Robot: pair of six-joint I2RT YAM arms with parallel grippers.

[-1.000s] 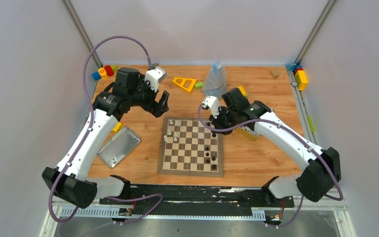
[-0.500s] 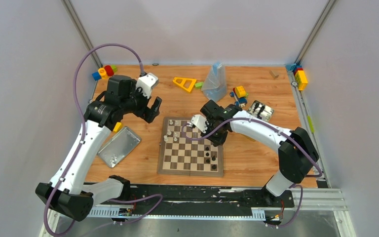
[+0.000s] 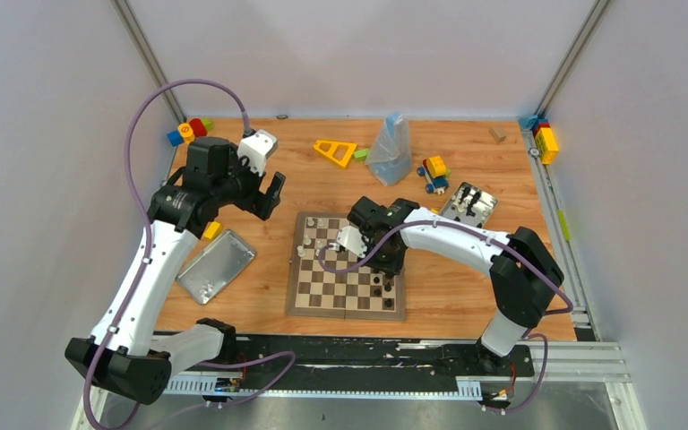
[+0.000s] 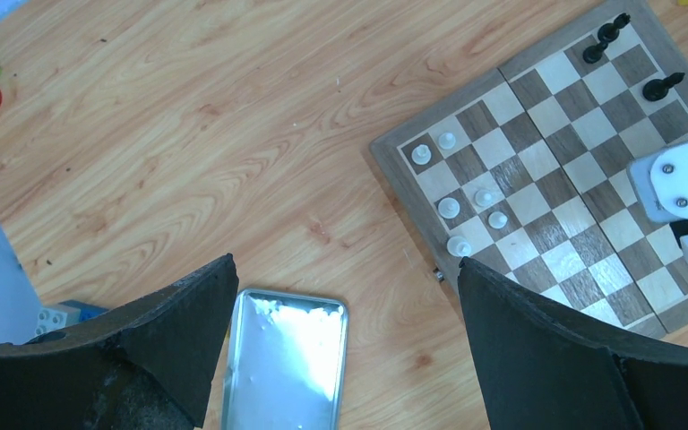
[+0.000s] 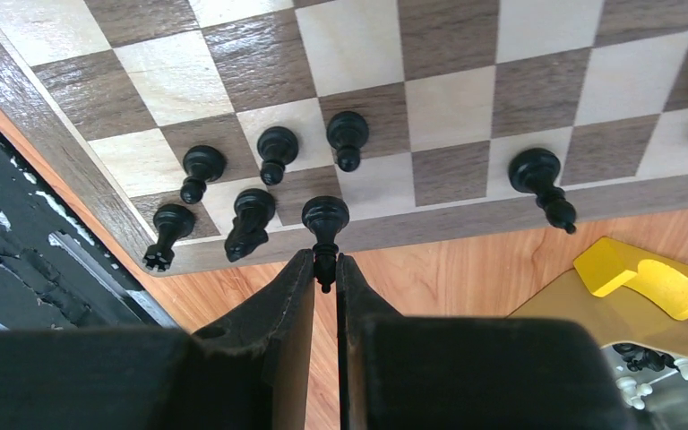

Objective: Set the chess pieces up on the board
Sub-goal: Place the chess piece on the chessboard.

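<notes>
**Table** [image 3: 439, 300]: wooden top, with both arm bases at its near edge.

**Board** [image 3: 331, 291]: lies flat at the table's centre, between the two arms.

**Left arm** [image 3: 143, 269]: rises from its base and leans toward the far left. The elbow is bent and the wrist is held high. It is clear of the board, above the wood between the silver lid [image 3: 217, 266] and the board's left edge.

**Right arm** [image 3: 452, 237]: folded at the shoulder, with the forearm stretched leftward over the board's right side and the wrist turned downward.

**Left gripper** [image 4: 345, 269]: fingers spread wide with nothing between them.

**Right gripper** [image 5: 324, 260]: fingers clamped on the upper end of a black piece [image 5: 324, 219]. The piece's base points down at the board's right edge row. Whether the base touches the wood cannot be told.

**Tin box** [image 3: 470, 202]: sits on the table right of the board, with small pieces inside.

**Black pieces** [image 5: 276, 148]: five stand clustered just beside the held piece, near the board's near-right corner. Others stand further along that side.

**White pieces** [image 4: 449, 208]: six are grouped at the board's far-left corner.
</notes>
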